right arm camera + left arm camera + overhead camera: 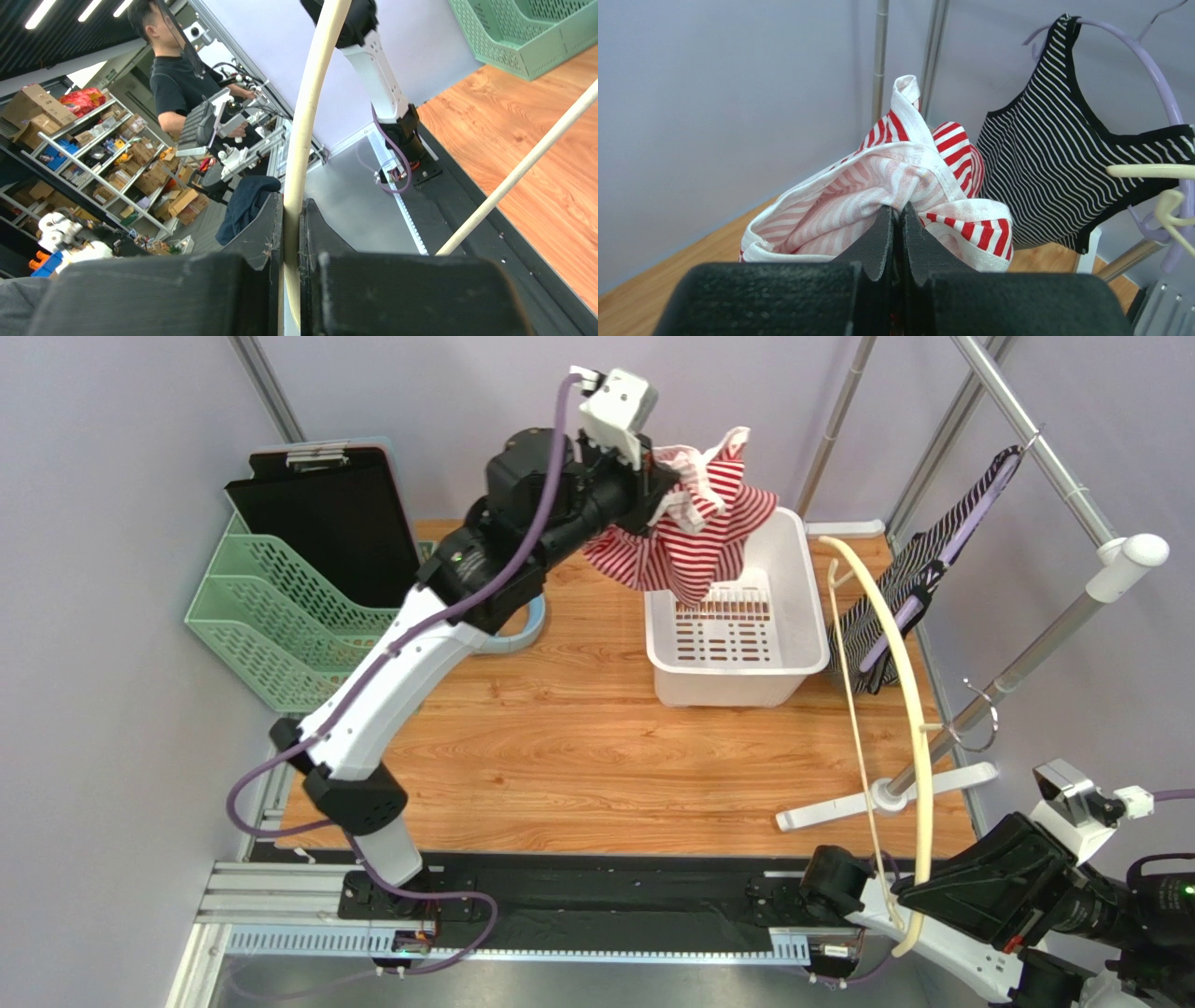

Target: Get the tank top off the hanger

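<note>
Wooden table [561,742] bears a white basket [730,679]; over it left claw [898,217] clamps tank top [878,175], right claw [291,210] clamps hanger [309,105].

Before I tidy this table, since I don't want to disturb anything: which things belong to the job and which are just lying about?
Job: red striped tank top, in the left claw; cream hanger, in the right claw; white basket.
Lying about: green tray, black clipboard, black striped top.
</note>
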`<state>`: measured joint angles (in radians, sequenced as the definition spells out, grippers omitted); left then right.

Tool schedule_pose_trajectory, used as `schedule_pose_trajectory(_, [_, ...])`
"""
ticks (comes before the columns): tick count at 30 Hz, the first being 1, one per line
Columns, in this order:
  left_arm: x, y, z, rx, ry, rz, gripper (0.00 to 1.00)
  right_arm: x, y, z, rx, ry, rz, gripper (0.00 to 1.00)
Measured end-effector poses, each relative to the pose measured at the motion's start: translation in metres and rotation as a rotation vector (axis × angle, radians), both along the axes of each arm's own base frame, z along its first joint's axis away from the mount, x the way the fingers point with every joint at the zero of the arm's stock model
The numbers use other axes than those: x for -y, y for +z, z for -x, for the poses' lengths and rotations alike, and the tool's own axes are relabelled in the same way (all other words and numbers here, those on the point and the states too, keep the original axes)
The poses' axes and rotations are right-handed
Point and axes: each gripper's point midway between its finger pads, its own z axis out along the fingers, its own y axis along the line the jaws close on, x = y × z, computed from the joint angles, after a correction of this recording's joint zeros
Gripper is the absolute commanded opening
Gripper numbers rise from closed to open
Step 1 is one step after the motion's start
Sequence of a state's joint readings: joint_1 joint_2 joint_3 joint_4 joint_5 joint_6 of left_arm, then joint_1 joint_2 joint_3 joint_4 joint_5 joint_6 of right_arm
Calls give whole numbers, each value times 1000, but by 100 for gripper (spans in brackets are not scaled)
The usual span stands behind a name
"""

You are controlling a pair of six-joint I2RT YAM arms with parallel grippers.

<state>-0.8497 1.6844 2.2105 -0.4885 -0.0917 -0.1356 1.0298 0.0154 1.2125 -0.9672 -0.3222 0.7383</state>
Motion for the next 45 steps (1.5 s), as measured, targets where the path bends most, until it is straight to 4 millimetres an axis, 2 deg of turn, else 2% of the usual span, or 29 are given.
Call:
schedule_pose_trajectory(3, [32, -28, -18, -36, -38, -17, 0, 4, 6, 1, 9, -9, -23, 0])
schedule_pose_trajectory(6, [62, -70, -38, -96, -58, -45, 0, 5, 8, -1, 4, -20, -31, 0])
schedule_pose_trajectory(9, [89, -125, -59, -180, -80, -75, 0, 5, 8, -3, -7, -27, -33, 0])
schedule_pose_trajectory(12, [112, -198, -83, -315, -106, -106, 0, 2, 6, -4, -18, -26, -31, 0])
schedule_pose_trajectory(14, [115, -245, -100, -407, -97, -133, 3, -1, 5, -6, -26, -24, -30, 0])
schedule_pose_trajectory(15, [113, -272, -107, -459, -83, -154, 18, -2, 5, -6, -29, -24, -28, 0])
schedule_pose_trajectory(16, [108, -301, -115, -516, -58, -184, 28, -3, 4, -7, -33, -23, -27, 0])
schedule_pose_trajectory(17, [104, -319, -118, -548, -46, -206, 37, -4, 4, -8, -35, -23, -26, 0])
schedule_pose_trajectory(18, [98, -335, -121, -582, -30, -220, 56, -6, 3, -8, -37, -22, -26, 0])
schedule_pose_trajectory(19, [90, -348, -122, -610, -16, -234, 65, -7, 3, -9, -37, -22, -26, 0])
schedule_pose_trajectory(21, [85, -344, -122, -619, -17, -219, 84, -10, 2, -11, -39, -22, -25, 0])
schedule_pose_trajectory(24, [82, -317, -113, -600, -40, -203, 94, -14, 0, -14, -41, -22, -23, 0])
schedule_pose_trajectory(28, [70, -254, -92, -535, -60, -154, 98, -21, 0, -19, -46, -26, -28, 0])
schedule_pose_trajectory(30, [59, -214, -76, -491, -70, -117, 98, -25, -1, -21, -50, -28, -29, 0])
schedule_pose_trajectory(33, [37, -161, -49, -427, -92, -62, 98, -32, 2, -26, -51, -28, -30, 0])
schedule_pose_trajectory(36, [9, -123, -15, -374, -108, -22, 99, -43, 9, -32, -54, -29, -23, 0])
schedule_pose_trajectory(38, [-15, -104, 11, -340, -113, 4, 99, -53, 13, -38, -61, -29, -9, 0])
schedule_pose_trajectory(41, [-46, -88, 50, -292, -140, 44, 99, -73, 16, -50, -82, -31, 32, 0])
schedule_pose_trajectory(44, [-76, -86, 90, -255, -177, 76, 99, -97, 17, -65, -109, -33, 86, 0])
schedule_pose_trajectory(45, [-87, -92, 105, -249, -188, 83, 99, -107, 17, -71, -120, -35, 106, 0])
